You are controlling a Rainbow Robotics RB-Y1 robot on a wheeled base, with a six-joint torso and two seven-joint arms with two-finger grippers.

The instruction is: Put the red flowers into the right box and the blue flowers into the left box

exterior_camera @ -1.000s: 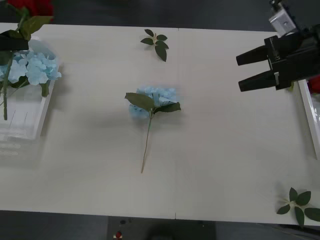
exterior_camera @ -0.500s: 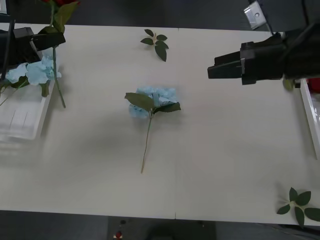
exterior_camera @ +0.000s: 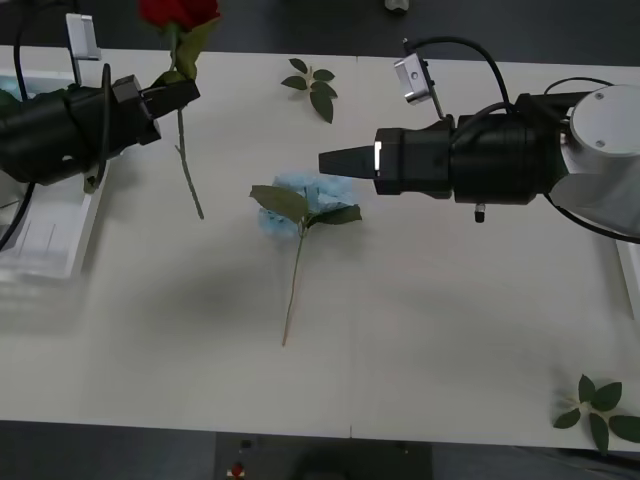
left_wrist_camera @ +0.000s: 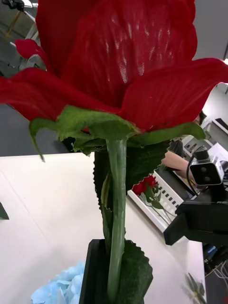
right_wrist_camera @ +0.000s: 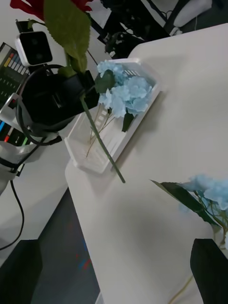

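Observation:
My left gripper is shut on the stem of a red flower, held upright above the table's back left with the stem hanging free; its bloom is close in the left wrist view. One blue flower lies mid-table, stem toward me. My right gripper hovers open just right of it, pointing left, with the bloom near its fingers. The left box holds blue flowers. The right box shows by its edge, and red flowers lie in it.
A loose leaf sprig lies at the table's back centre and another at the front right corner. The left box sits at the table's left edge under my left arm.
My left arm has carried the red flower rightward from over the left box. My right arm has swung left from the right edge to beside the blue flower.

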